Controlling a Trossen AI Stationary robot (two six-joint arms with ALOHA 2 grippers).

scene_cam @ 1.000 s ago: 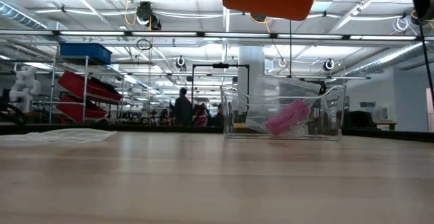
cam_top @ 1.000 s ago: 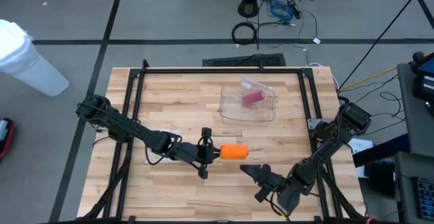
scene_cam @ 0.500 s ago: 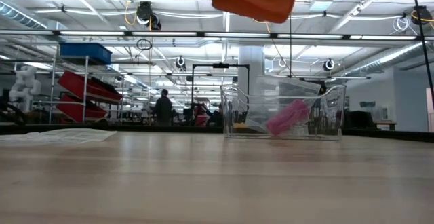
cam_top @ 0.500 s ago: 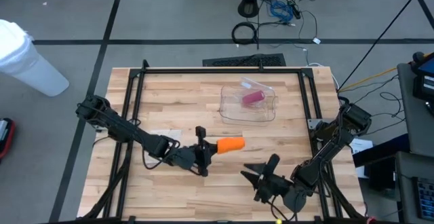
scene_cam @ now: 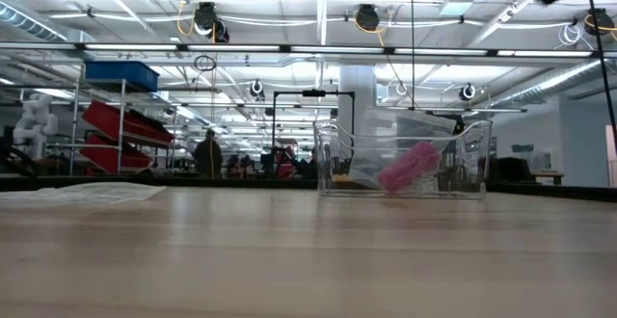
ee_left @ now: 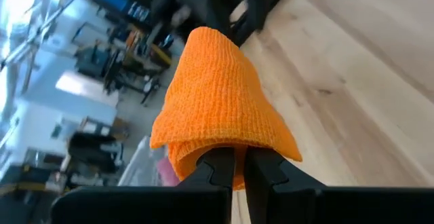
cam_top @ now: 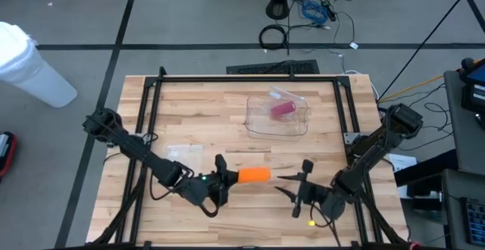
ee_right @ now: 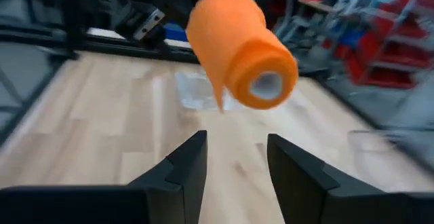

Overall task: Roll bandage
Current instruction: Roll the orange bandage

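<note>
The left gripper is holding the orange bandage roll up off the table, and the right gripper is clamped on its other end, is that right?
Not quite. The left gripper does hold the orange bandage roll off the table, but the right gripper is open and short of it, as the right wrist view shows.

So the high cam is looking straight down, taking in the whole wooden table [cam_top: 189, 106] and the floor around it. The low cam is sitting right at tabletop level, facing across the boards into the room. Both are catching the clear bin [cam_top: 278, 114]. The left wrist cam is peering out past its own fingers [ee_left: 220, 173], super close to the orange roll [ee_left: 220, 112]. The right wrist cam is facing that same roll end-on from a bit farther back, so the two wrist cams are sharing it.
</note>
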